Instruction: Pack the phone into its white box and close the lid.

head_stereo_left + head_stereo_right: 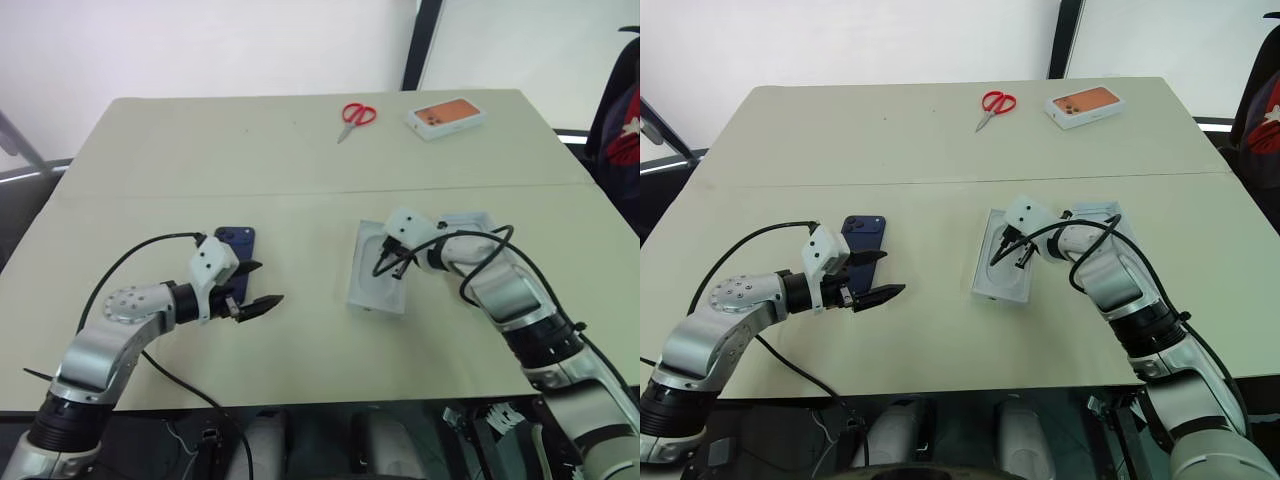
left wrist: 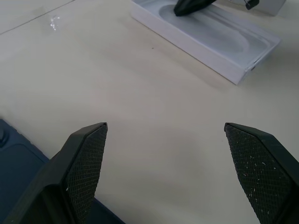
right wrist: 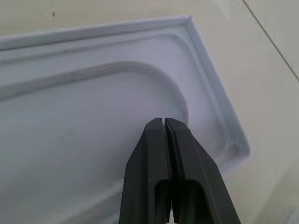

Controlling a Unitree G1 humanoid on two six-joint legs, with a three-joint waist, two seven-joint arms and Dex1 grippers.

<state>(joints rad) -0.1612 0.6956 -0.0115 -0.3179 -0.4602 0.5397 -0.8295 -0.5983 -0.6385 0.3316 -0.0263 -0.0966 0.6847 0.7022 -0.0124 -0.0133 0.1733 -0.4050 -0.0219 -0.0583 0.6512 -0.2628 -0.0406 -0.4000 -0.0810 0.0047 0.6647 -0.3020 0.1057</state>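
The dark blue phone [image 1: 237,241] lies flat on the table left of centre. My left gripper [image 1: 262,285] hovers open over its near end with nothing between its fingers, and the phone's corner [image 2: 14,161] shows beside one finger. At centre right lies the white box [image 1: 379,272], with a white insert [image 3: 93,93] with a rounded recess in it. My right gripper [image 1: 385,265] is shut and empty, its tips [image 3: 164,122] low over the recess. A second white piece [image 1: 470,222], seemingly the lid, lies behind the right arm, partly hidden.
Red-handled scissors [image 1: 357,115] and an orange-topped white box [image 1: 445,117] lie near the table's far edge. A seam [image 1: 300,190] crosses the beige table. A dark chair [image 1: 620,120] stands past the right edge. Black cables loop from both wrists.
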